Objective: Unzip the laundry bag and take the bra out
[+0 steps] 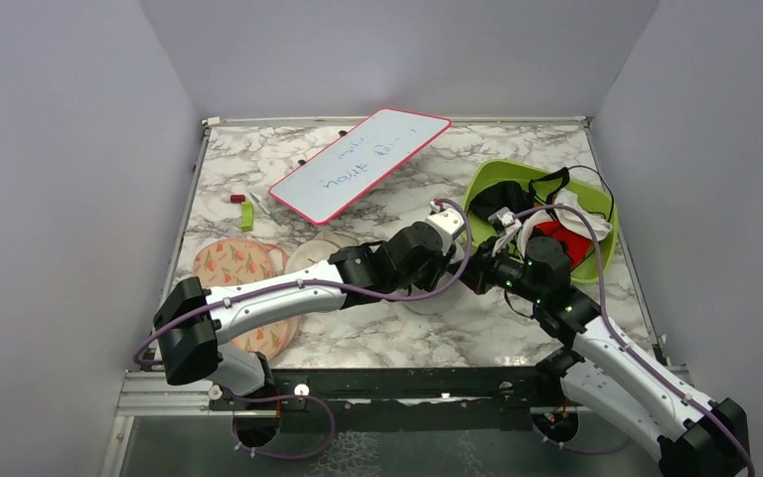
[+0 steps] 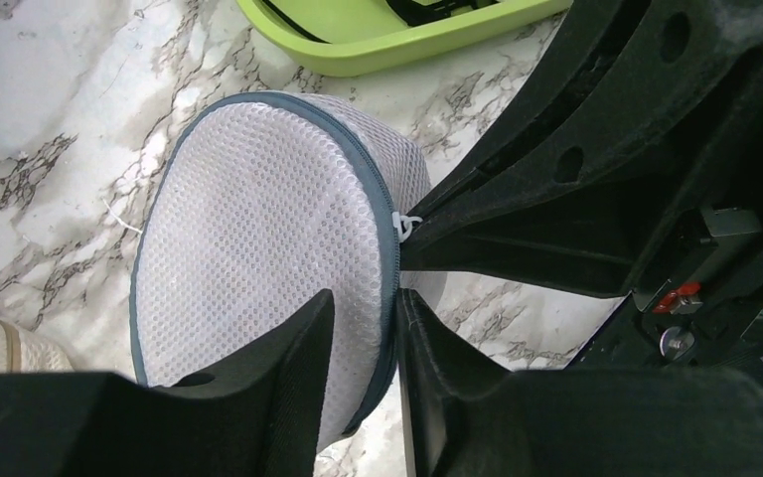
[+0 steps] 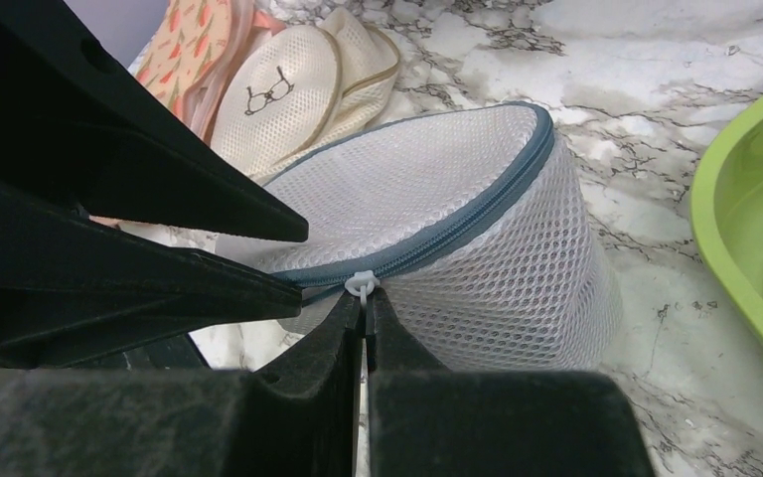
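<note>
The laundry bag (image 2: 258, 229), a white mesh drum with a blue-grey zip around its round face, stands tilted on the marble table. My left gripper (image 2: 363, 298) is shut on the bag's zipped rim, with mesh and zip pinched between its fingers. My right gripper (image 3: 363, 298) is shut on the small white zip pull (image 3: 360, 284) at the edge of the round face. From above, both grippers meet over the bag (image 1: 427, 301), which is mostly covered by the arms. The zip looks closed along the part I can see. The bra is hidden.
A lime-green basin (image 1: 487, 184) with red, black and white garments stands at the back right, close to the bag. A peach floral pouch (image 1: 233, 263) and a beige pouch (image 3: 278, 99) lie to the left. A red-framed whiteboard (image 1: 358, 164) lies at the back.
</note>
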`<action>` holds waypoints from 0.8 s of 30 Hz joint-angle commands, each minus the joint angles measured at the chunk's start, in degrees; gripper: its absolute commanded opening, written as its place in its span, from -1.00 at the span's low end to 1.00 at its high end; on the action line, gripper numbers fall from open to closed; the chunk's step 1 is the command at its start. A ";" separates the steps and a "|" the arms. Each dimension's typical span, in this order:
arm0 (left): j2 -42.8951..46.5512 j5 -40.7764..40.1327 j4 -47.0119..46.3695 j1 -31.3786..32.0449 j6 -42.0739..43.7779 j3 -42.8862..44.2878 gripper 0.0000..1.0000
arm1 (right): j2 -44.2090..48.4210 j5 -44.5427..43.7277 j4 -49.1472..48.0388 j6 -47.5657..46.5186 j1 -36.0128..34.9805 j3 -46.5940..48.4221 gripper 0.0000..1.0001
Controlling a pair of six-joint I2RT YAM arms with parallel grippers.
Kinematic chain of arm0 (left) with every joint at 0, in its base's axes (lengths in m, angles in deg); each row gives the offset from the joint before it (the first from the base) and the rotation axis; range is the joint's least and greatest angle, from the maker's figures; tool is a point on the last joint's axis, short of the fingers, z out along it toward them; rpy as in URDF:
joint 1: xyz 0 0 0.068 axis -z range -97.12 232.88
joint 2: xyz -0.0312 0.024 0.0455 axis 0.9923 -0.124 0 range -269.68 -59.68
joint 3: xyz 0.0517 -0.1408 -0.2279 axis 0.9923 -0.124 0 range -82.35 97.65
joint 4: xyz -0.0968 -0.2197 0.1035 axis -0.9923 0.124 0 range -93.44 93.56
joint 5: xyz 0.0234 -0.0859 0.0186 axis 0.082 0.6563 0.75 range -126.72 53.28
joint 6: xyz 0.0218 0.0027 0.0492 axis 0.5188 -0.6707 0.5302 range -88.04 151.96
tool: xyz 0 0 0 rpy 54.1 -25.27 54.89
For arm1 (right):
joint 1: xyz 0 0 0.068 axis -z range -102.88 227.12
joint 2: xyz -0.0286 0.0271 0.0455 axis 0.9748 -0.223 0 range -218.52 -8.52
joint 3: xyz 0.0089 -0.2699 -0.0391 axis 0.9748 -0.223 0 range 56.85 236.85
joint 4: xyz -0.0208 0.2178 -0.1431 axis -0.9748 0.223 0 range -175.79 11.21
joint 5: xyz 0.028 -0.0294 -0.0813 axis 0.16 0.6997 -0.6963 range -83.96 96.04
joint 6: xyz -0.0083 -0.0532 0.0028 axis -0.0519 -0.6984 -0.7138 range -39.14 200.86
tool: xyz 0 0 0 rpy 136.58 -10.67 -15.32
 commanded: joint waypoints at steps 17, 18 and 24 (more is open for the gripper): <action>6.09 4.18 1.11 -0.42 15.73 -2.29 -1.00 | -4.62 -10.34 5.91 -2.23 -0.10 7.08 -0.99; 6.67 3.98 1.23 -0.44 16.21 -2.62 -1.00 | -4.78 -11.15 5.60 -1.99 -0.10 6.89 -0.99; 10.00 1.83 1.31 -0.43 16.85 -4.91 -1.00 | -9.19 -14.32 3.50 -2.21 -0.06 7.55 -0.99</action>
